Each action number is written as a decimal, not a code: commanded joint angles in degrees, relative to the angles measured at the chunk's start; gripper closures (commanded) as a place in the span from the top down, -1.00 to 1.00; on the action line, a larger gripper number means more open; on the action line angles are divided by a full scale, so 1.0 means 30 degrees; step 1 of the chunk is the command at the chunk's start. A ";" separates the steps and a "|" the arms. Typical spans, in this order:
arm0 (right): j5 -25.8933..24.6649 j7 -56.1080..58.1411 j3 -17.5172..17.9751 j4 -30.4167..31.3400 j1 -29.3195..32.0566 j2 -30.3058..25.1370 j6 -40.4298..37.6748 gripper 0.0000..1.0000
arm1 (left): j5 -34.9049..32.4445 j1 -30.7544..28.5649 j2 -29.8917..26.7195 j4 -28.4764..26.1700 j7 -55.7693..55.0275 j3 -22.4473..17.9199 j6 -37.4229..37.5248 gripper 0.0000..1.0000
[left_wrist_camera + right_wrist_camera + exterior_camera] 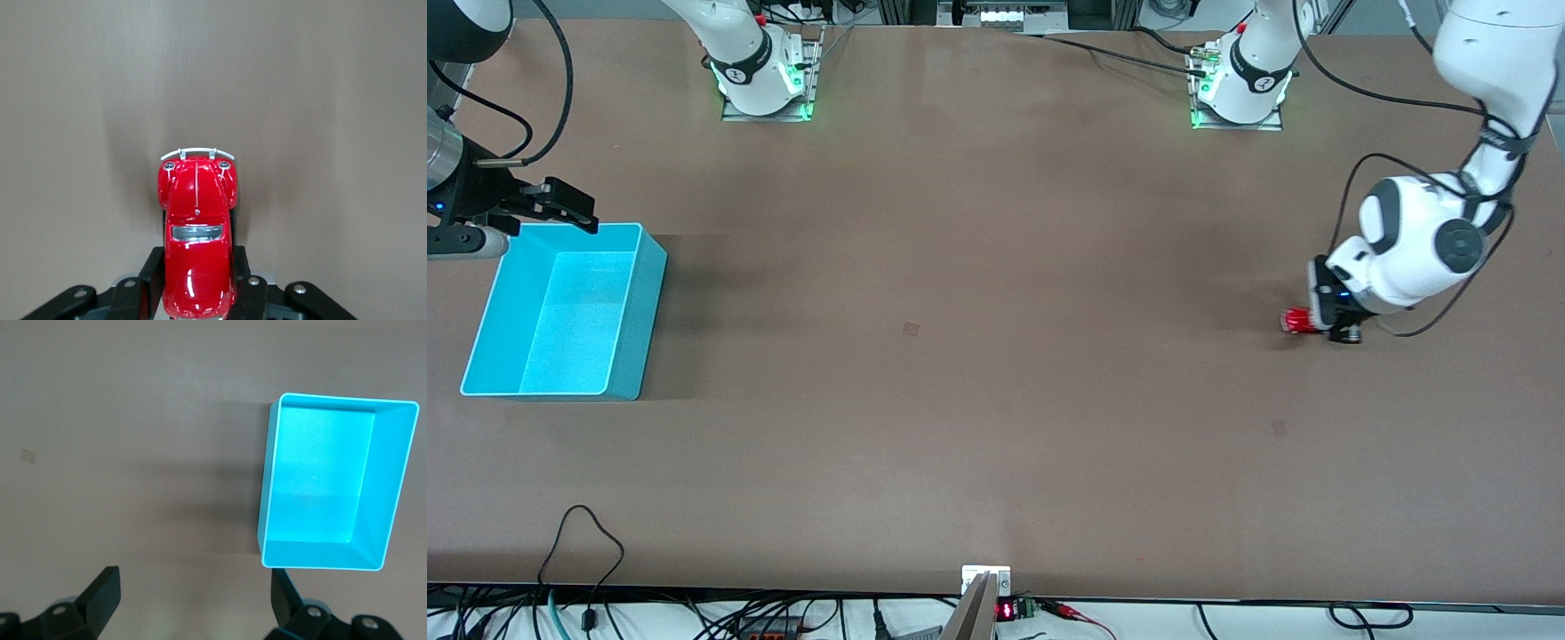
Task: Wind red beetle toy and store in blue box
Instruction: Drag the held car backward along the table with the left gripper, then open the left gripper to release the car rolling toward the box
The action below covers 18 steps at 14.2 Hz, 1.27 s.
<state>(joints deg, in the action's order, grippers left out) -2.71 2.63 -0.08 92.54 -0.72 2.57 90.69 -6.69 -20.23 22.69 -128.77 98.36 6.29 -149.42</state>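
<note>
A: Left claw [198, 293] first. What do you see from where you stand?

B: Clamped on the red beetle toy [197, 237]. The black fingers [151, 273] press both flanks of the car, and its bonnet and chrome bumper stick out past them. The car sits low at the brown surface [996, 356], near the edge at the left arm's end, about midway between the robots' edge and the camera's edge. I cannot tell whether the wheels touch.

A: And the arm above it?

B: White, folded over, wrist bent down onto the toy, black cable looping round it.

A: Right claw [560, 206]?

B: Spread wide, nothing between the fingers. It hangs over the corner of the blue box [624, 302] that faces the robots' edge, at the right arm's end of the surface.

A: The box itself?

B: Open top, standing flat on the surface close to the edge at the right arm's end, well apart from the car. Nothing shows inside it in the right wrist view.
</note>
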 commanded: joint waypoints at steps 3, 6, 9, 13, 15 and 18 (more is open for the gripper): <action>0.0375 0.0060 -0.0031 -0.0378 0.0036 0.0141 -0.0318 1.00 | -0.0231 -0.1837 0.1018 0.0644 0.1516 0.0161 0.0003 -0.86; 0.0375 0.0060 -0.0031 -0.0378 0.0036 0.0141 -0.0318 1.00 | -0.0260 -0.2920 0.1399 0.0850 0.2016 0.0161 0.0003 -0.86; 0.0375 0.0060 -0.0031 -0.0378 0.0036 0.0141 -0.0318 1.00 | -0.0231 -0.3507 0.1488 0.1115 0.2922 0.0131 0.0003 -0.86; 0.0375 0.0060 -0.0031 -0.0378 0.0036 0.0141 -0.0318 1.00 | -0.0231 -0.3685 0.1517 0.1408 0.3042 0.0132 0.0003 -0.82; 0.0375 0.0060 -0.0031 -0.0378 0.0036 0.0141 -0.0318 1.00 | -0.0114 -0.3976 0.1517 0.1466 0.2925 0.0161 0.0003 0.68; 0.0375 0.0060 -0.0031 -0.0378 0.0036 0.0141 -0.0318 1.00 | -0.0114 -0.4125 0.0819 0.1554 0.2983 0.0335 0.0264 1.00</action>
<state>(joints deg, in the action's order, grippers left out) -2.70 2.63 -0.09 92.54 -0.72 2.57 90.69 -6.69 -31.36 25.51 -125.48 106.09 6.37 -149.54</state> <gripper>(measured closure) 0.000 0.335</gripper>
